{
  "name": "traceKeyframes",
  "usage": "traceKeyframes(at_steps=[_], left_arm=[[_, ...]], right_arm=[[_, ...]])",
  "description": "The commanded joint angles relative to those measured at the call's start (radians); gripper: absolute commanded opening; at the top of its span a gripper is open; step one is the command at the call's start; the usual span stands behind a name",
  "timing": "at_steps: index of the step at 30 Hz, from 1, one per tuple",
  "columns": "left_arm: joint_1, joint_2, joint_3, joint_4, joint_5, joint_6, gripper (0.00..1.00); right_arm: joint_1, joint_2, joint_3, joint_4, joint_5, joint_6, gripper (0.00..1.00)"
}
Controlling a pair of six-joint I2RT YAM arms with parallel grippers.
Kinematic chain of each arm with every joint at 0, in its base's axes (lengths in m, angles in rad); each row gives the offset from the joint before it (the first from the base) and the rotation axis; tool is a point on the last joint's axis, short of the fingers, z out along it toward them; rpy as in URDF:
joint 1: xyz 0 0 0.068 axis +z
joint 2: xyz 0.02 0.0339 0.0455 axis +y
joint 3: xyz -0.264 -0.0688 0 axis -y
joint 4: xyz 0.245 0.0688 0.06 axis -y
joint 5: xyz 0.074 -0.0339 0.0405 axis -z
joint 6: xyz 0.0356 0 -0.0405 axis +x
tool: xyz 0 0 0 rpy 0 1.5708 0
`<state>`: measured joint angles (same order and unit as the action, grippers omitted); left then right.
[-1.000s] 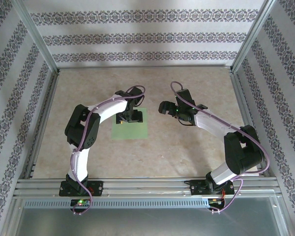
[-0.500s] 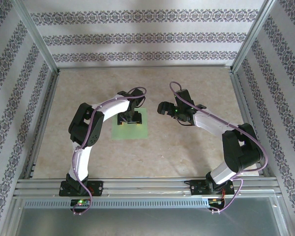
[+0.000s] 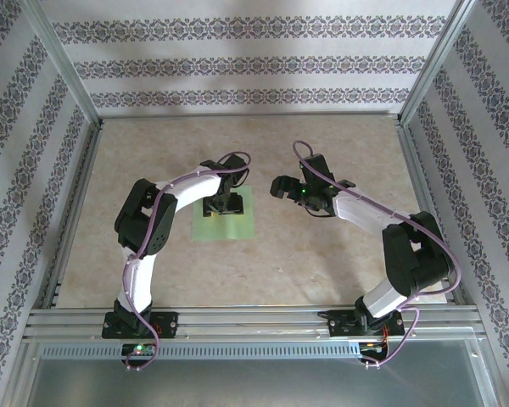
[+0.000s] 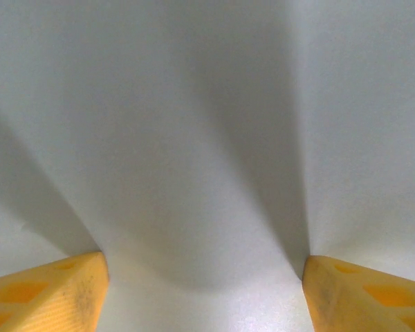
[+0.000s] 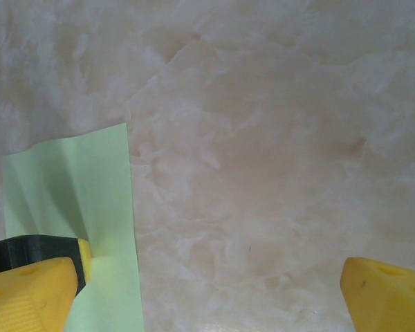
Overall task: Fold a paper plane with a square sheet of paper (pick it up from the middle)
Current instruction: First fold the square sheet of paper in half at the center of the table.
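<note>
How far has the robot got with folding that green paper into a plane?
Barely begun. Nothing looks folded: the square sheet of paper lies on the table with no crease showing. In hand: the left gripper is down on its middle, fingers apart, the paper seeming to bulge between them. The right gripper hangs open beside the sheet. Left: the lift and every fold.

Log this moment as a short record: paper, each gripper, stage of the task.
paper: square sheet of paper, light green, lying on the table
left gripper: down on the sheet's middle, fingers apart, paper seems to bulge between them
right gripper: open, over bare table just right of the sheet
stage: sheet not yet lifted; no plane fold visible
</note>
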<state>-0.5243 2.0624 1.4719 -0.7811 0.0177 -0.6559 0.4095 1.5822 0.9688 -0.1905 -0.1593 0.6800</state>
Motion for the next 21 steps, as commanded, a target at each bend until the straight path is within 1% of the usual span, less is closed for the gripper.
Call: traceKeyframes(at_steps=[1,6,8,10,13,16,17,21], left_arm=[[0.0,0.04,-0.064,-0.024,0.015,-0.011,0.74],[0.01,0.006,-0.079,0.0,0.03,-0.008,0.7],[0.012,-0.013,-0.082,0.009,0.032,-0.005,0.67],[0.016,-0.036,-0.089,0.025,0.044,0.001,0.61],[0.028,-0.091,-0.114,0.073,0.093,0.015,0.48],[0.055,-0.174,-0.163,0.157,0.202,0.044,0.34],[0.065,-0.199,-0.181,0.183,0.244,0.049,0.31],[0.088,-0.298,-0.251,0.341,0.453,0.024,0.25]], right_arm=[[0.004,0.013,0.025,-0.003,-0.016,0.016,0.98],[0.01,0.015,0.028,-0.004,-0.016,0.021,0.98],[0.012,0.013,0.027,-0.004,-0.016,0.024,0.98],[0.012,0.01,0.027,-0.004,-0.014,0.026,0.98],[0.011,-0.003,0.024,-0.001,-0.004,0.027,0.98],[0.0,-0.048,-0.007,0.033,0.017,0.032,0.98],[-0.006,-0.064,-0.02,0.049,0.019,0.035,0.98],[-0.029,-0.138,-0.072,0.107,0.021,0.037,0.98]])
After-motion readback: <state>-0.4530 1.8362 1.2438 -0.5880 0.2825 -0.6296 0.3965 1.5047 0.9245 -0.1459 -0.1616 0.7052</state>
